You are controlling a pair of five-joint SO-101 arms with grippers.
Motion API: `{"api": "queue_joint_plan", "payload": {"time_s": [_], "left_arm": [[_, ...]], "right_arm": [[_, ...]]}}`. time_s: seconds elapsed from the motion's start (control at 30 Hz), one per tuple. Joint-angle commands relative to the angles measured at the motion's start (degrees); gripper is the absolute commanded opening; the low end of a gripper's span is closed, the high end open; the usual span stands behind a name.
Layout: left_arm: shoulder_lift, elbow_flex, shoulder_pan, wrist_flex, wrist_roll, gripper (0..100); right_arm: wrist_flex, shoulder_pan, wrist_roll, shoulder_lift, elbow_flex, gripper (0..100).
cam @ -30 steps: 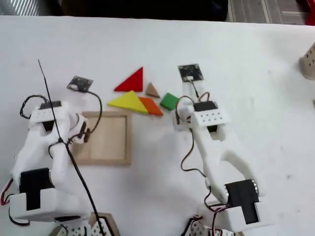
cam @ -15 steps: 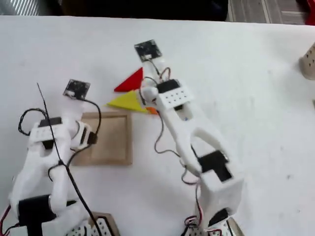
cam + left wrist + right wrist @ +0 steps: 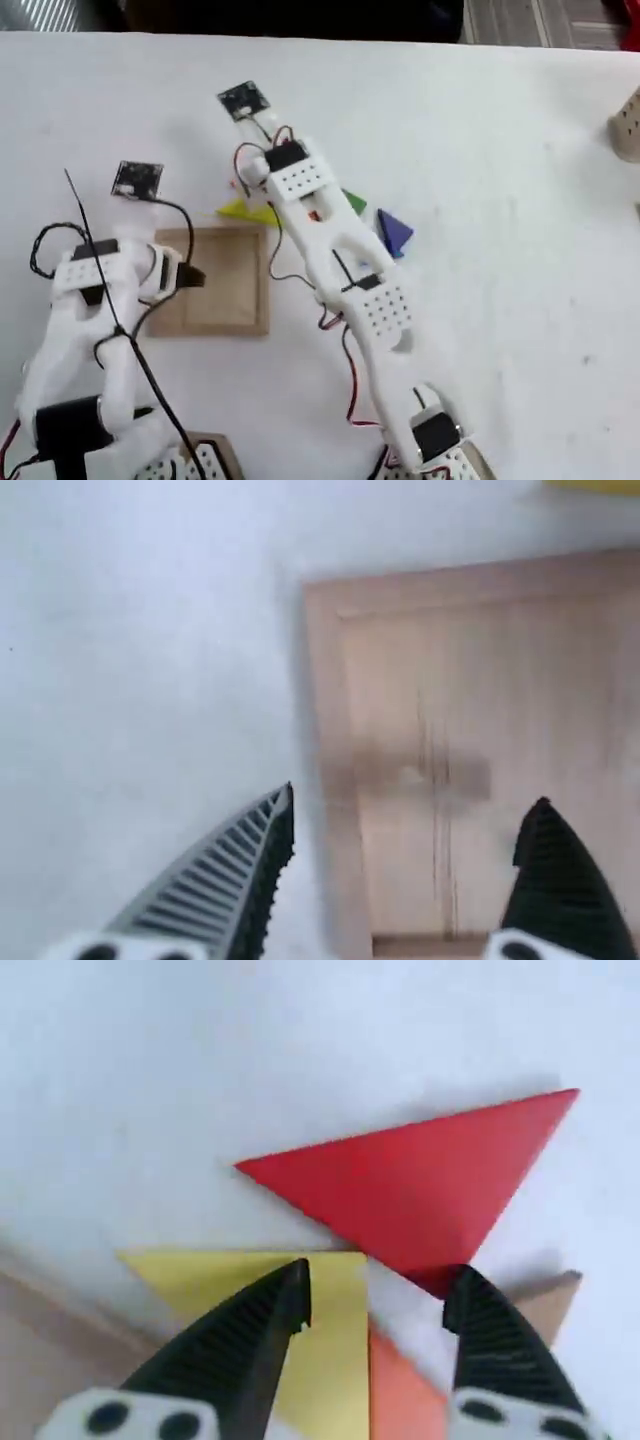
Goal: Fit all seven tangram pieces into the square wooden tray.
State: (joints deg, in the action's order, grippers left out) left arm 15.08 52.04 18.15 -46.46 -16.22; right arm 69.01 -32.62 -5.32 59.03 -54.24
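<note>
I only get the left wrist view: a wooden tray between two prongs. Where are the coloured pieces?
Observer: On the table, past the wooden tray. The right gripper hangs open over the red triangle and yellow triangle.
Operator: Any other colours?
Observer: The high view shows a green piece and a blue piece beside the right arm.

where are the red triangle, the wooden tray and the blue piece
red triangle (image 3: 420,1190): right wrist view, centre of its face
wooden tray (image 3: 225,285): high view, bare floor inside
blue piece (image 3: 393,232): high view, centre of its top
</note>
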Motion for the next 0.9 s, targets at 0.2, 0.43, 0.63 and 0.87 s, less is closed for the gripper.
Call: {"api": "queue_joint_plan", "payload": {"time_s": [0.2,0.43,0.63,0.87], "left_arm": [[2.2,-1.4,0.6,1.1,0.3,35],[2.2,-1.3,1.5,1.1,0.3,35],[2.2,-1.3,1.5,1.1,0.2,35],[2.2,-1.3,1.5,1.1,0.2,35]], "right_arm": [[19.6,0.7,-4.8,11.0,-23.7,22.6],[29.8,-0.7,-13.5,15.7,-31.1,11.9],[30.4,1.0,-13.3,14.3,-29.9,11.4],[30.3,1.5,-10.7,3.2,-12.3,11.9]]}}
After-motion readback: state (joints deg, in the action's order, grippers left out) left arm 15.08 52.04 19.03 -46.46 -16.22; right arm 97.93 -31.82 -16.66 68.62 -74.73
